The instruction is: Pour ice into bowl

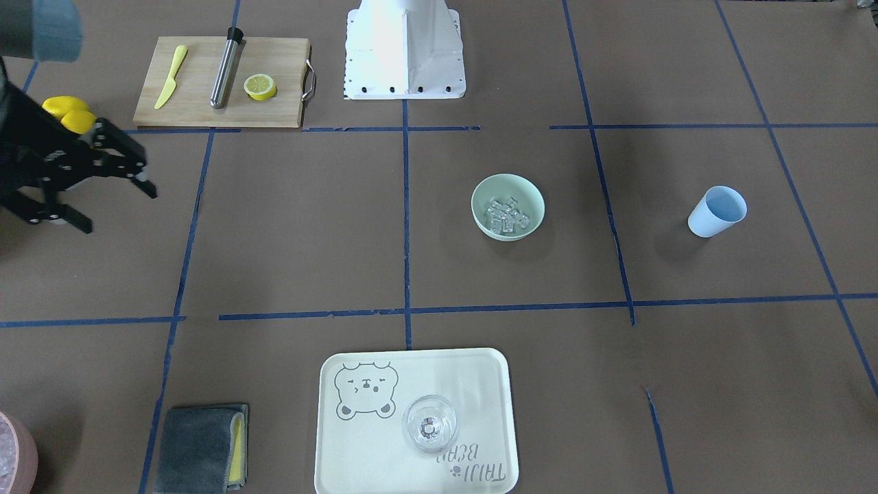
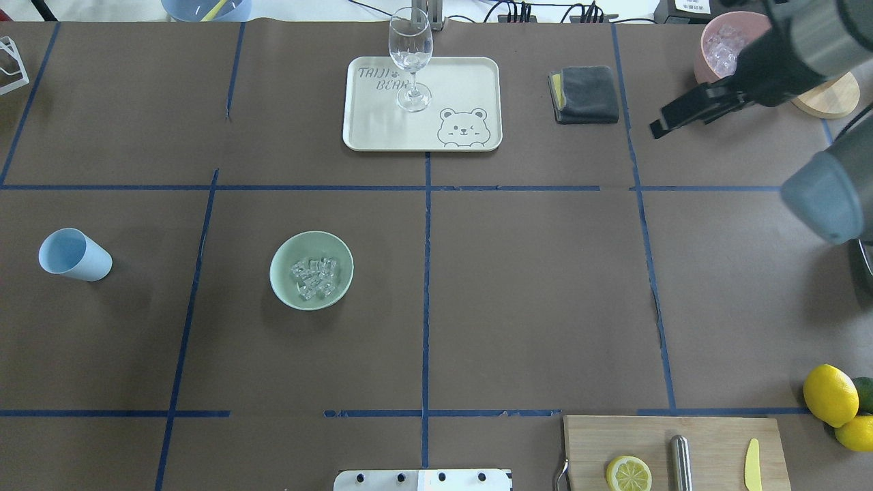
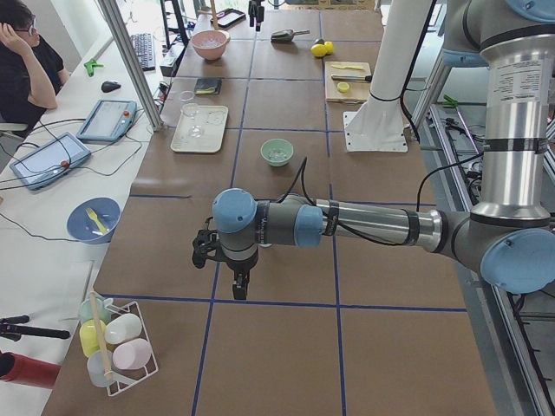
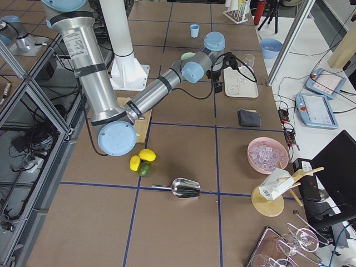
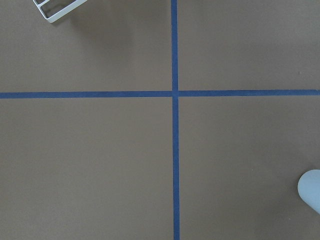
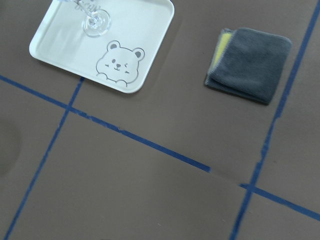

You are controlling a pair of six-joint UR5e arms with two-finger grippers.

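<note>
The mint-green bowl (image 1: 527,190) (image 2: 286,252) stands left of the table's middle line in the overhead view. The ice (image 1: 506,214) (image 2: 314,277) lies inside it as a heap of small clear cubes. A light blue cup (image 1: 717,211) (image 2: 74,254) stands apart from the bowl, farther out on the robot's left side. My right gripper (image 1: 116,208) (image 2: 682,119) hangs open and empty above the table near the grey cloth, far from the bowl. My left gripper (image 3: 238,279) shows only in the exterior left view, pointing down over bare table; it is open and empty.
A cream tray (image 2: 464,75) carries a wine glass (image 2: 411,58). Beside it lie a folded grey cloth (image 2: 586,93) and a pink bowl (image 2: 713,44). A cutting board (image 1: 219,82) holds a lemon half, knife and steel tool. Whole lemons (image 2: 830,395) sit nearby. A person (image 3: 22,61) sits beside the table.
</note>
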